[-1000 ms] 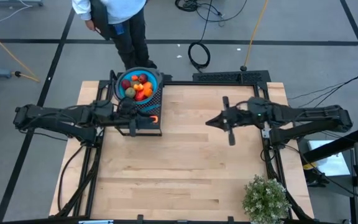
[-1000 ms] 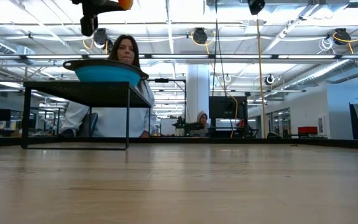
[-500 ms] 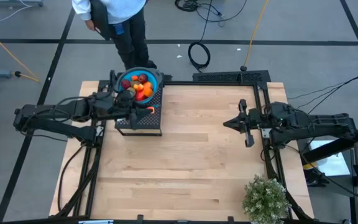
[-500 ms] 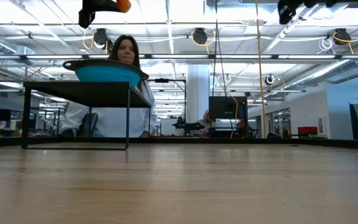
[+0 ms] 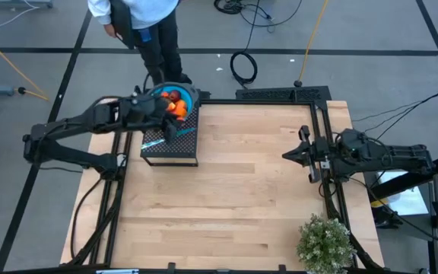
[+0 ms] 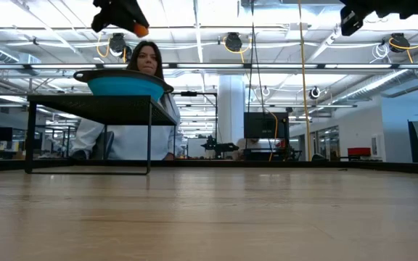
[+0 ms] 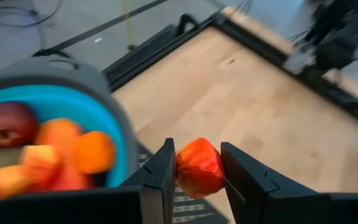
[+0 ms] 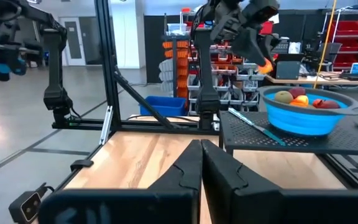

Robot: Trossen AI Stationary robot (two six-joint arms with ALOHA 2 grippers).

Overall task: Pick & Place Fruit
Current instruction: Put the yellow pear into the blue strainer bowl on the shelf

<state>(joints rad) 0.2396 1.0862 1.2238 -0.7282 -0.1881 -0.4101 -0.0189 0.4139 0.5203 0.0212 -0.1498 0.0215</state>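
Observation:
My left gripper (image 7: 199, 177) hangs above the black mesh rack (image 5: 177, 148), at the near rim of the blue bowl (image 5: 191, 93), and is shut on a red-orange fruit (image 7: 199, 168). The low view shows that fruit (image 6: 142, 30) above the bowl (image 6: 122, 83). The right wrist view shows the fruit (image 8: 265, 64) from afar. The bowl (image 7: 48, 118) stands on the rack and holds several fruits: orange ones, a dark red one and a brownish-green one (image 8: 283, 96). My right gripper (image 5: 289, 155) is shut and empty in the air near the table's right edge. My left gripper pinches the red-orange fruit across its middle (image 7: 185, 169) between its two fingers (image 7: 163, 171), one on each side. The fingers slant down from above. The fruit is lifted clear, above the rack and beside the bowl's rim.
A thin silvery-blue utensil (image 8: 257, 126) lies on the rack beside the bowl. A bushy potted plant (image 5: 324, 242) stands at the table's near right corner. A person (image 5: 139, 19) stands beyond the far edge, behind the bowl. Bare wood spans the table's middle.
My left gripper has carried the red-orange fruit from over the rack's near part toward the far edge, up to the bowl's rim, tipping downward. My right arm has drawn back toward the table's right edge, its gripper shut throughout.

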